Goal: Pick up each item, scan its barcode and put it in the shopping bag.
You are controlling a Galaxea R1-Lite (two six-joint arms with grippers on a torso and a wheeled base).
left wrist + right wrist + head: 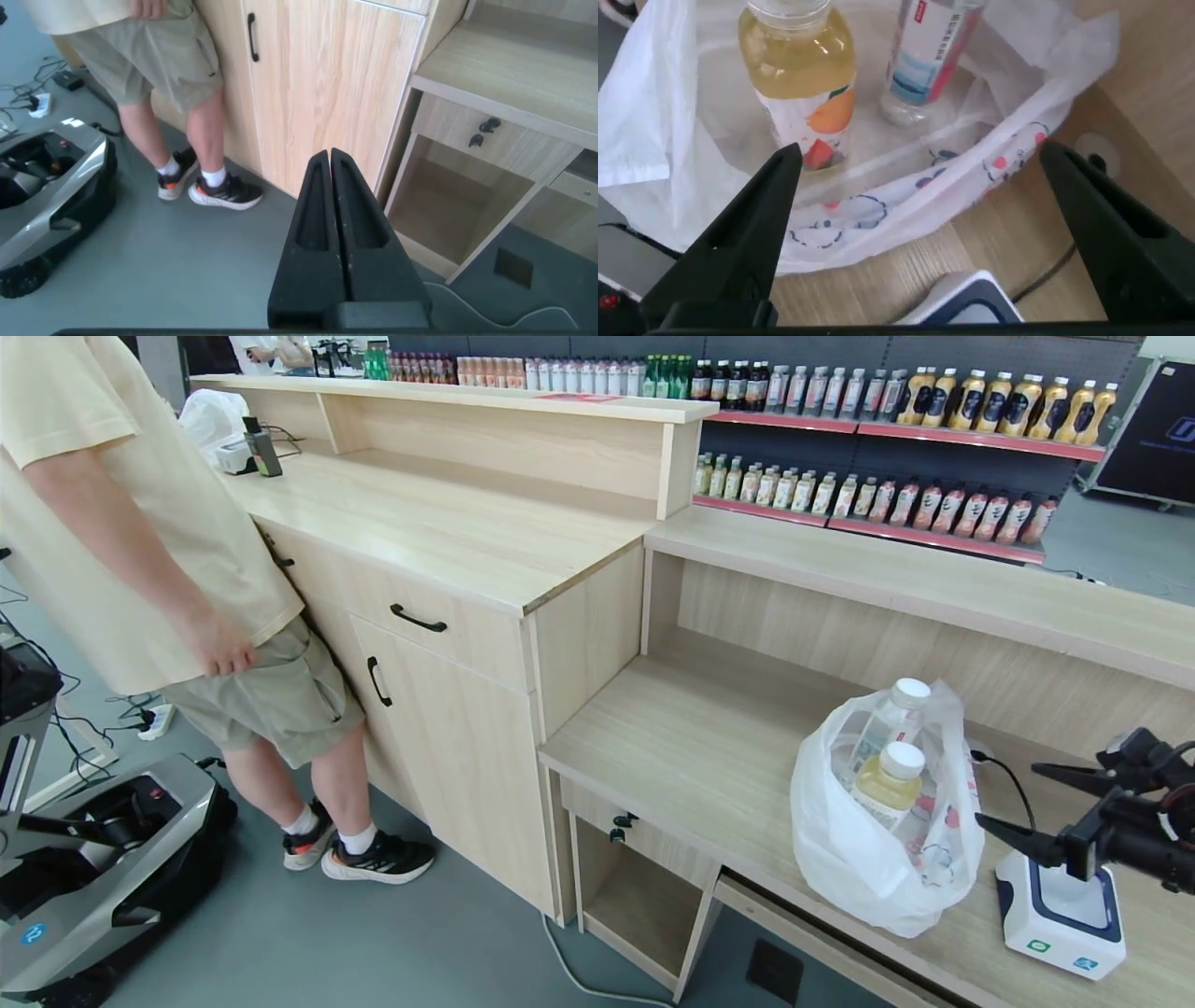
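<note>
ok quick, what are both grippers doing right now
Left gripper: closed, empty.
Right gripper: open, empty, beside the white plastic shopping bag.

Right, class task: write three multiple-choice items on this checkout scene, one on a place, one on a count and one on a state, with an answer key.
1. Where does the shopping bag stand?
A. on the lower counter
B. on the floor
C. on the drinks shelf

2. How many bottles are in it?
A. one
B. two
C. four

3. On the right gripper, the fingers are:
A. open
B. shut on a bottle
C. shut on the bag's rim

Key:
1 A: the bag sits on the wooden top beside the scanner.
2 B: a yellow juice bottle and a clear bottle stand inside.
3 A: the fingers are spread wide and hold nothing.
</note>
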